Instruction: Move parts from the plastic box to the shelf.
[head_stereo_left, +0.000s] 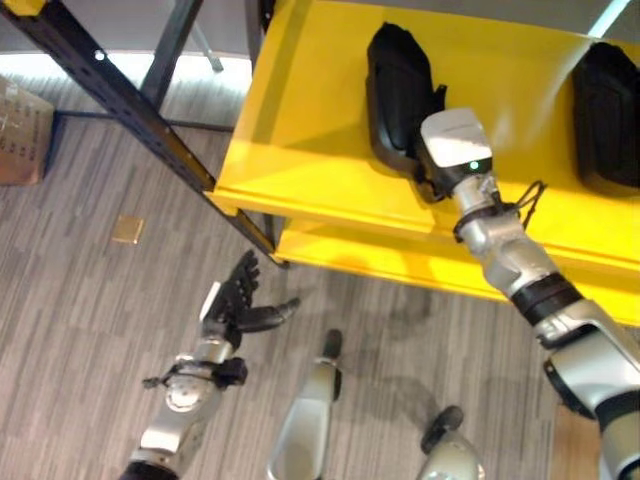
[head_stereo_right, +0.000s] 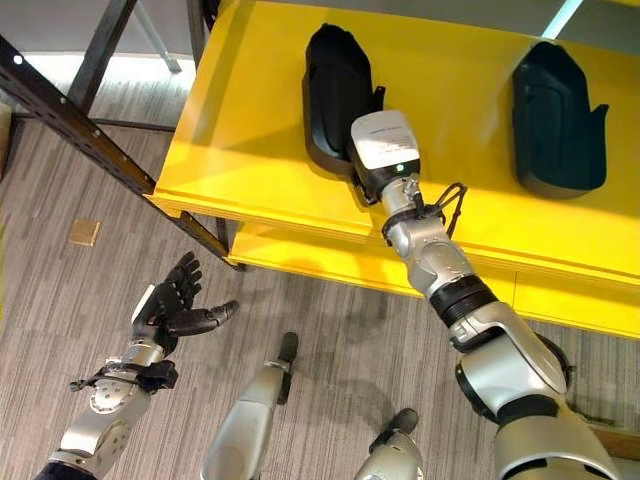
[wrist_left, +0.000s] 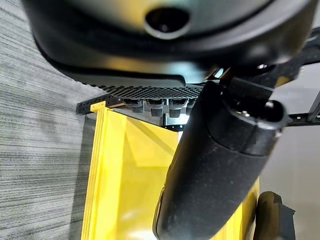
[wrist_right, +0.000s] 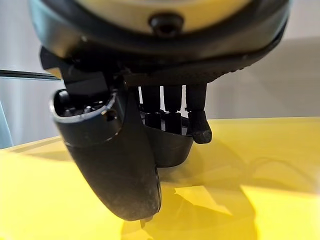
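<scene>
Two black plastic parts lie on the yellow shelf (head_stereo_left: 300, 130): one (head_stereo_left: 395, 85) at the middle, the other (head_stereo_left: 605, 110) at the right edge. My right hand (wrist_right: 115, 165) reaches onto the shelf at the near end of the middle part (wrist_right: 170, 145). Its fingers (wrist_right: 199, 125) curl over the part's rim, with the thumb against the outer wall. My left hand (head_stereo_left: 232, 300) hangs low over the floor in front of the shelf, open and palm inward, holding nothing.
A lower yellow tier (head_stereo_left: 400, 255) juts out beneath the top one. A dark perforated rack post (head_stereo_left: 120, 95) slants across the left. A cardboard box (head_stereo_left: 20, 130) and a small brass floor plate (head_stereo_left: 127, 229) sit on the grey floor at left.
</scene>
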